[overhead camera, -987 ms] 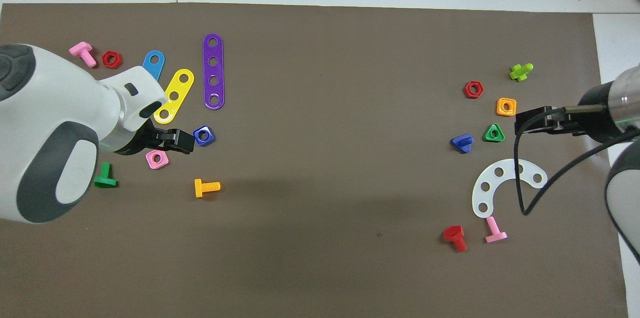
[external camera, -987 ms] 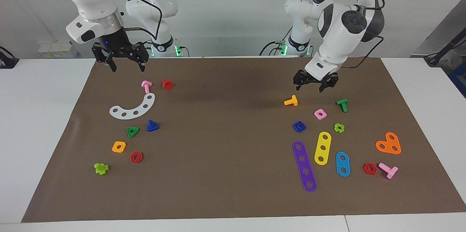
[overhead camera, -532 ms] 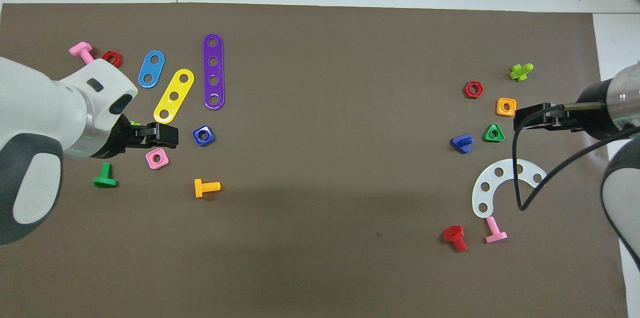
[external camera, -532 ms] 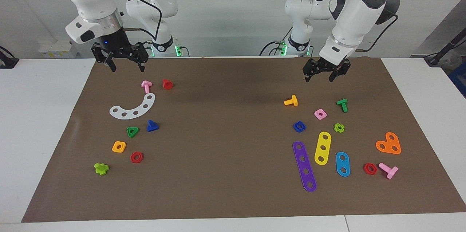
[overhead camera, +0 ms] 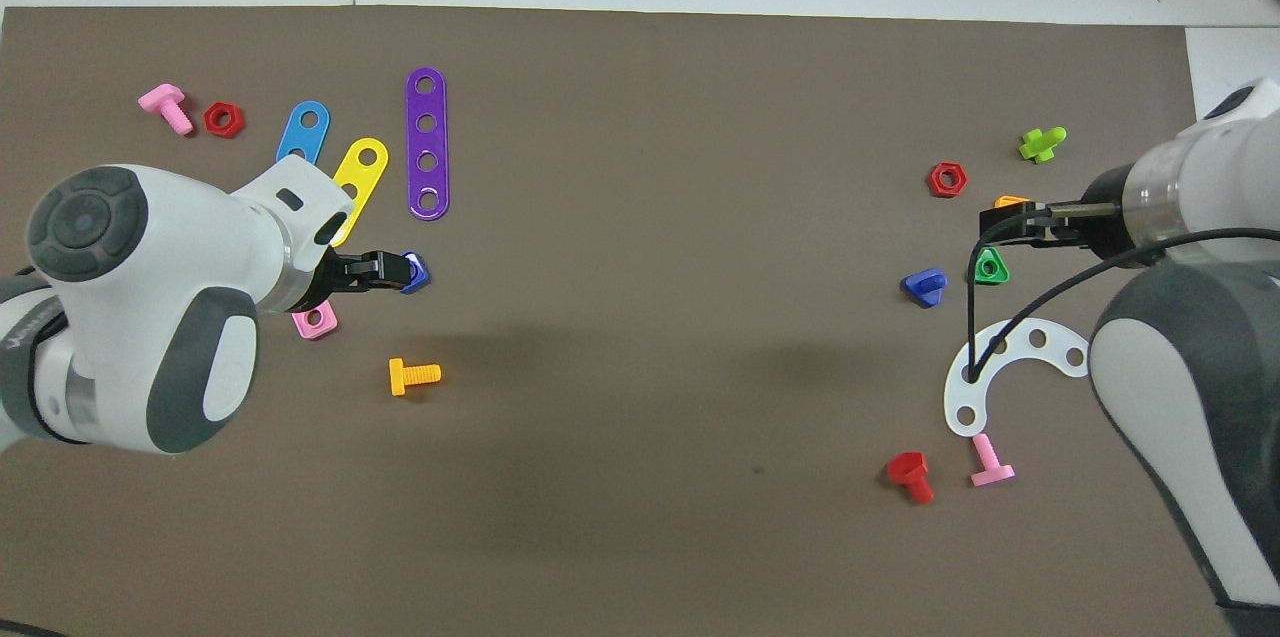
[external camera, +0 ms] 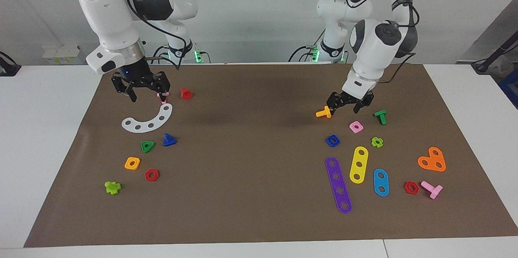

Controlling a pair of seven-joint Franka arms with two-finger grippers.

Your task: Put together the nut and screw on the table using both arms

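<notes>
Two white robot arms work over a brown mat (external camera: 251, 177) scattered with coloured toy parts.

The blue square nut (external camera: 332, 141) lies flat, hole upward, toward the left arm's end of the table. It sits beside a pink nut (external camera: 356, 127) and farther from the robots than an orange screw (external camera: 323, 112). The left gripper (external camera: 344, 108) hangs in the air with its fingers spread, holding nothing, over the mat between the orange screw and the pink nut. In the facing view the blue nut sits between 6 and 7 o'clock from this gripper, apart from it. From overhead the fingertips just overlap the blue nut's edge, but the gripper is raised and not touching.

The blue screw (external camera: 169, 140) rests toward the right arm's end, just beside a green triangular nut (external camera: 147, 146). Its triangular head is low and its short shaft seems to tilt upward — the exact axis is hard to tell. The right gripper (external camera: 148, 97) hangs spread wide and empty, by the green triangular nut as seen from overhead. In the facing view the blue screw lies at about 5 o'clock from it, well apart.

Judging from this, each arm is the nearer one to its own part — left to nut, right to screw. Each gripper would need to line up with its part and then descend. Neither part is grasped yet.
</notes>
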